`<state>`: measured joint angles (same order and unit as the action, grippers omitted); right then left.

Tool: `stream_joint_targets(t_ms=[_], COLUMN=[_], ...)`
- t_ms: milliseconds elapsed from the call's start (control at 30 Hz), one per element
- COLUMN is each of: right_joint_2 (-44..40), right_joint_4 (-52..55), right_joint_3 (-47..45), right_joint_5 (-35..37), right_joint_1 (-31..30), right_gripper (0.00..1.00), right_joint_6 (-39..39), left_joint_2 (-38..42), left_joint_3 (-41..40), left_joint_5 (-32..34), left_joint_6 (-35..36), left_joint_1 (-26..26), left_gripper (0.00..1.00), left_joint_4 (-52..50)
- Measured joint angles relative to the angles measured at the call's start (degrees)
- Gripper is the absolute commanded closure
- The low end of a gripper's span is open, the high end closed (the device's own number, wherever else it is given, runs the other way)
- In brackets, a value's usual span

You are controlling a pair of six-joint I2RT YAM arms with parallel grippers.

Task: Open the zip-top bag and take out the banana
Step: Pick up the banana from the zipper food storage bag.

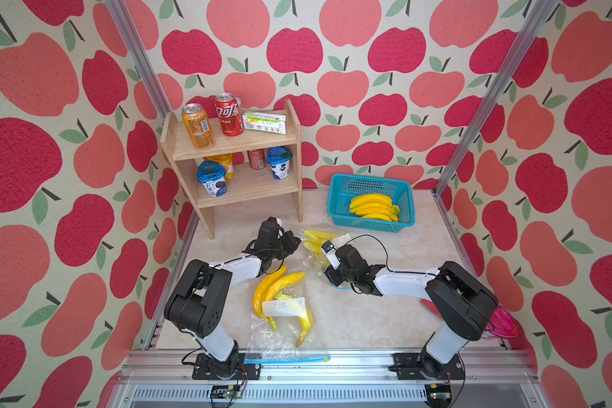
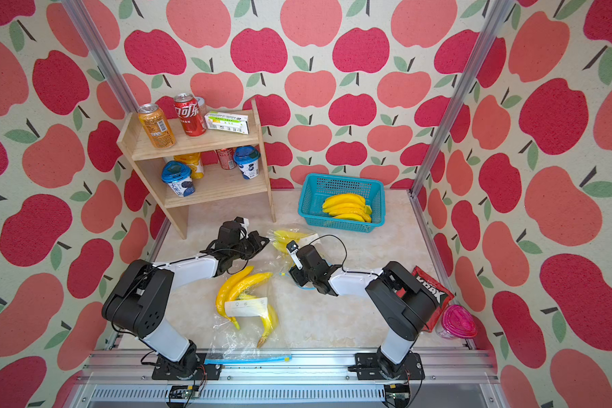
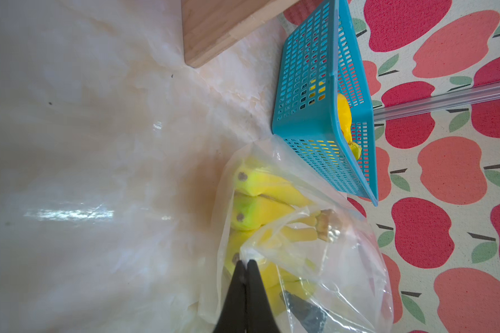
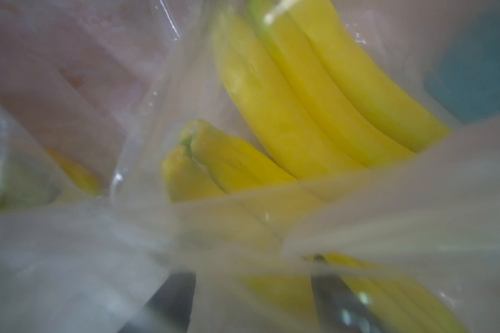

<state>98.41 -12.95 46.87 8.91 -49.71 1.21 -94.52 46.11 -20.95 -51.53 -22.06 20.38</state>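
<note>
A clear zip-top bag [image 1: 324, 235] [image 3: 344, 259] with a bunch of yellow bananas [image 3: 260, 187] [image 4: 286, 115] inside lies at mid-table, in front of the basket. My left gripper [image 3: 245, 261] [image 1: 295, 242] is at the bag's left side, shut on a fold of its plastic film. My right gripper [image 4: 251, 268] comes in from the right, its fingers [image 4: 171, 299] spread wide inside the bag under hazy film. A banana lies between them, with a gap on one side. In both top views the right wrist hides those fingers.
A second clear bag [image 1: 283, 339] holding bananas [image 1: 280, 286] lies by the front edge between the arm bases. A teal basket [image 1: 336, 208] with bananas stands behind. A wooden shelf [image 1: 234, 141] of cans and cups stands back left. A red pouch [image 2: 431, 286] and pink container [image 2: 456, 319] sit right.
</note>
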Motion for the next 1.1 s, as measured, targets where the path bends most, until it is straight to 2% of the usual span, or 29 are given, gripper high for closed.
stream_joint_targets(t_ms=[200, 467, 533, 633, 900, 933, 1000, 1100], right_joint_2=[5.1, 10.3, 11.1, 12.7, 12.6, 11.9, 9.9, 7.7], right_joint_4=[1.5, 8.3, 10.7, 14.1, 16.0, 16.7, 19.0, 24.0], right_joint_3=[5.4, 14.3, 16.3, 19.5, 20.3, 19.6, 18.2, 17.1], right_joint_5=[-0.5, -5.4, -7.4, -10.6, -15.5, -16.4, -18.3, -20.0], right_joint_1=[0.1, 2.3, 2.8, 3.4, 3.9, 3.9, 4.0, 3.9], right_gripper=[0.35, 0.46, 0.51, 0.65, 0.69, 0.69, 0.60, 0.58], right_joint_6=[-3.1, -5.0, -5.7, -6.8, -7.3, -7.2, -7.1, -7.1], left_joint_2=[0.0, 0.0, 0.0, 0.0, 0.0, -0.1, -0.2, -0.6], left_joint_3=[0.0, 0.0, 0.0, 0.0, 0.0, 0.0, 0.0, 0.0], left_joint_5=[-0.1, -0.1, -0.1, -0.1, -0.4, -0.5, -0.5, -0.5], left_joint_6=[0.0, 0.0, 0.0, 0.0, 0.0, 0.0, 0.0, 0.0], left_joint_1=[0.0, 0.2, 0.5, 0.9, 1.7, 1.9, 2.2, 2.8], left_gripper=[1.00, 1.00, 1.00, 1.00, 1.00, 1.00, 1.00, 1.00], left_joint_4=[0.0, 0.0, 0.0, 0.1, 0.2, 0.1, -0.2, -0.4])
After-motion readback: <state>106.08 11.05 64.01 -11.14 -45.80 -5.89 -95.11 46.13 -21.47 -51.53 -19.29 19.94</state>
